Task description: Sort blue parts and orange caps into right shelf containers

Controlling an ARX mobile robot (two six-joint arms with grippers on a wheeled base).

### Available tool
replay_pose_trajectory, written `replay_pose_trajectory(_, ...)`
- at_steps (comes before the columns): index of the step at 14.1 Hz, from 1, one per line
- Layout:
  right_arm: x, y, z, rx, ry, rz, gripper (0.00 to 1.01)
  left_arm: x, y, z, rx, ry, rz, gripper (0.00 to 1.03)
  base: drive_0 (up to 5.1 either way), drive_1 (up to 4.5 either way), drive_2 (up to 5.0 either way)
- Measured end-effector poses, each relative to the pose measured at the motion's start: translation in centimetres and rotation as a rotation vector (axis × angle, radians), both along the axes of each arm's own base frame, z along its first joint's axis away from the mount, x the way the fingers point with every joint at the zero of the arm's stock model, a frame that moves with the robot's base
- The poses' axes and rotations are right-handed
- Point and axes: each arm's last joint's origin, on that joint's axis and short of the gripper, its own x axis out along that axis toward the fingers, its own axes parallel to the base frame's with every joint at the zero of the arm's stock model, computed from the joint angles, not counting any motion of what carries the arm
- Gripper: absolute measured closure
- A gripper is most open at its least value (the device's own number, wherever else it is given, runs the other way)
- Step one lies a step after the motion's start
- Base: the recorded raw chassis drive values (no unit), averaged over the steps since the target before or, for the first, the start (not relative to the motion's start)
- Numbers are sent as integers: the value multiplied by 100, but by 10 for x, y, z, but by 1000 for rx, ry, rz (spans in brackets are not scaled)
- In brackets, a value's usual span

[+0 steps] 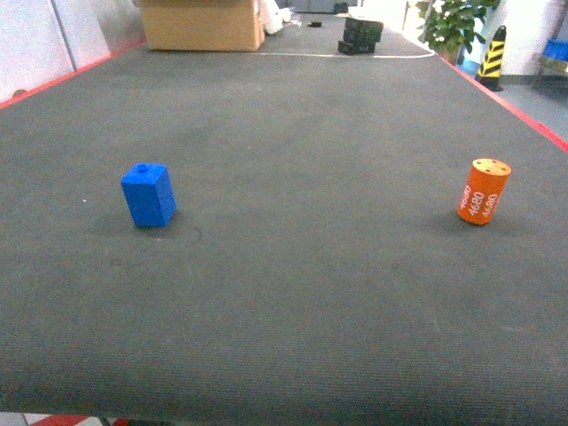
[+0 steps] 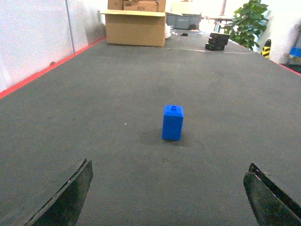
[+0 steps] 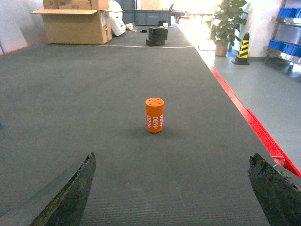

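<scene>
Broadly, a dark grey carpeted table top (image 1: 293,293) edged with red tape fills the head view. At its far end, toward 11 o'clock, sits a large cardboard box (image 1: 202,24); a potted plant (image 1: 454,22) stands at 1 o'clock beside a yellow-and-black striped post (image 1: 491,55), and a small stack of black blocks (image 1: 360,35) lies near 12 o'clock. The blue part (image 1: 148,194) stands upright at 9 o'clock, stud on top. Well apart from it, at 3 o'clock, the orange cap (image 1: 484,191) stands upright, printed "4680". In the left wrist view the left hand (image 2: 169,195) is released, fingers spread wide, the blue part at its 12 o'clock. The right hand (image 3: 174,190) is likewise spread wide, the orange cap ahead at 12 o'clock, untouched.
</scene>
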Motion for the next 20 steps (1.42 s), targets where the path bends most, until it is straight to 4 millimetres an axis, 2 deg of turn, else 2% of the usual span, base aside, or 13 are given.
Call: replay_pose_trajectory(20, 0, 0, 0, 0, 0, 0, 3, 0, 0, 0, 0, 0, 0, 5, 0, 0, 0)
